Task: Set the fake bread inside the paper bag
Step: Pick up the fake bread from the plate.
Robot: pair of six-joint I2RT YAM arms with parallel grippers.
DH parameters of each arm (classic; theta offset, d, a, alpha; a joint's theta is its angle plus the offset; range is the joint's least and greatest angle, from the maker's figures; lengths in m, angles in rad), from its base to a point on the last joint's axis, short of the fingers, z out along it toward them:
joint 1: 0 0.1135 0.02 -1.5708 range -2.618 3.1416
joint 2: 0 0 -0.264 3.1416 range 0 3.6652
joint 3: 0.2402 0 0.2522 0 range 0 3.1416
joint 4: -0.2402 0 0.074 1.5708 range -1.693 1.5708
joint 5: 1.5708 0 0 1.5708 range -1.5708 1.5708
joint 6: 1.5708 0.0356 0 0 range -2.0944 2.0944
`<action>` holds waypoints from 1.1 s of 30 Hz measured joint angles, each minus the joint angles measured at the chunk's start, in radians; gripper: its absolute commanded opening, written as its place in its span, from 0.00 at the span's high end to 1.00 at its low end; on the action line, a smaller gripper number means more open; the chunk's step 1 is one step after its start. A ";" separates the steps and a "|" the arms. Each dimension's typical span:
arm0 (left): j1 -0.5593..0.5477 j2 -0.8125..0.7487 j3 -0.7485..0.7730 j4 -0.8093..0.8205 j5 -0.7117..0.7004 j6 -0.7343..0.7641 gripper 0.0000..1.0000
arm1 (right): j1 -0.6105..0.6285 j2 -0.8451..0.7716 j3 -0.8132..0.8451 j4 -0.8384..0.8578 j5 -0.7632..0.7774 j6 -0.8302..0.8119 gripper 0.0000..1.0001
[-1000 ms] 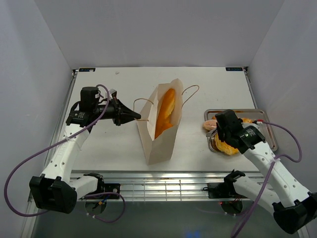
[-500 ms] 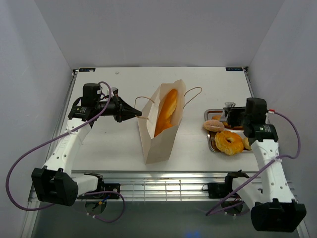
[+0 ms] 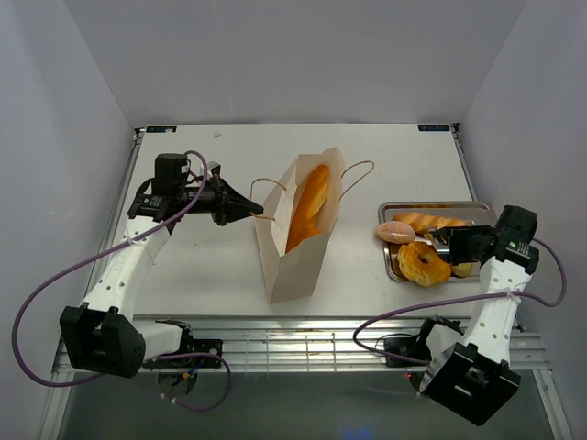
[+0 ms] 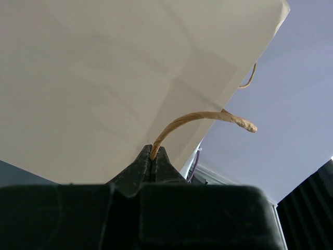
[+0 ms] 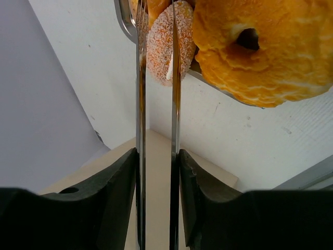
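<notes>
Left gripper (image 4: 152,156) pinches the handle (image 4: 208,117), steadying the bag (image 3: 293,257) (baguette (image 3: 310,206) inside); right gripper (image 5: 156,166) holds tongs (image 5: 140,104) aimed at the bun (image 5: 158,44) ahead.

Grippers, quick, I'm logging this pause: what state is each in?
Left gripper: shut on the cord handle of the paper bag.
Right gripper: easing open around the metal tongs.

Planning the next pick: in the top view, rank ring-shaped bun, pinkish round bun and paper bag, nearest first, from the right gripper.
From the right gripper, holding tongs:
1. ring-shaped bun, front of tray
2. pinkish round bun, tray's left edge
3. paper bag, well to the left
</notes>
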 measured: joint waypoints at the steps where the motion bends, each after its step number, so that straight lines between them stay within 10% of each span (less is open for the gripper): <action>1: 0.000 0.001 0.000 0.000 0.000 -0.002 1.00 | -0.016 -0.007 0.000 -0.011 -0.006 -0.024 0.57; 33: -0.036 0.046 0.002 0.103 0.078 -0.081 1.00 | -0.344 -0.016 -0.165 0.031 -0.175 -0.480 0.52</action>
